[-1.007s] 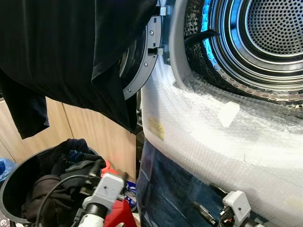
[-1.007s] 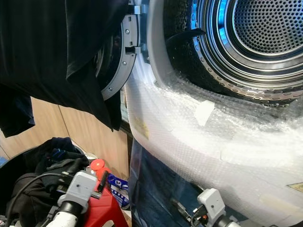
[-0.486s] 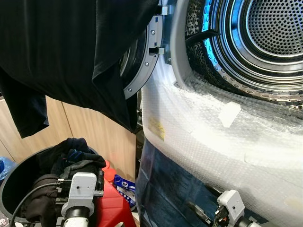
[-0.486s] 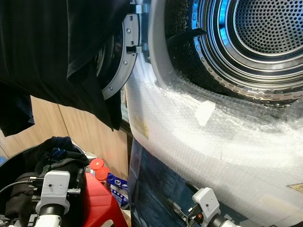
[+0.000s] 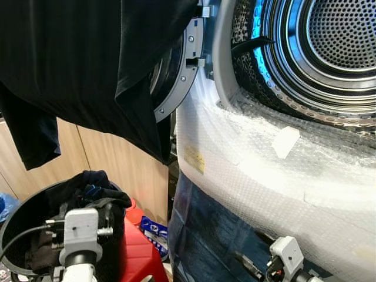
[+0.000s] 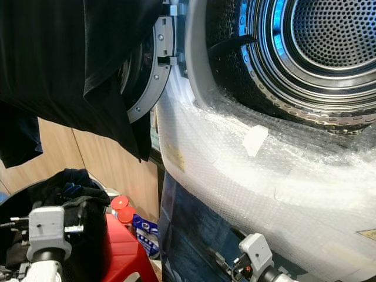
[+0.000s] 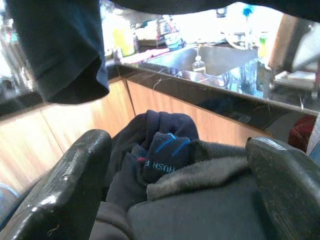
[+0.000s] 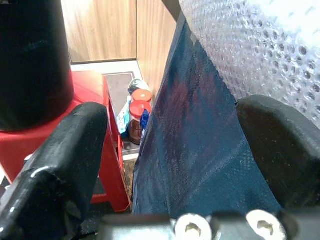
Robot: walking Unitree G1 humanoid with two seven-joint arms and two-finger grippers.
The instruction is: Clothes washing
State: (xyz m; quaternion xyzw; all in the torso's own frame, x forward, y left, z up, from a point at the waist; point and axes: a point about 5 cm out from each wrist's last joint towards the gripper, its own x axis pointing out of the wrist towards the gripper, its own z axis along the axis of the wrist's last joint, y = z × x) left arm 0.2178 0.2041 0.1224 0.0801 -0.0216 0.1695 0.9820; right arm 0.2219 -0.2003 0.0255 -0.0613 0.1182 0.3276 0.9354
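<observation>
Two black fingers of the left gripper (image 7: 175,200) spread wide, empty, over dark crumpled clothes (image 7: 170,165) in the round black basket (image 5: 17,226) near left. The right gripper (image 8: 170,165) gapes, empty, before the bubble-wrapped washing machine (image 5: 282,170), where a hanging black shirt (image 5: 88,64) covers the open door (image 5: 179,76).

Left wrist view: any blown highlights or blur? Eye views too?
Left wrist view: sink counter background overexposed, gripper fingers close and soft. Eye views: bubble wrap on the washer front glares white, drum sharp, black garment nearly detail-less.
</observation>
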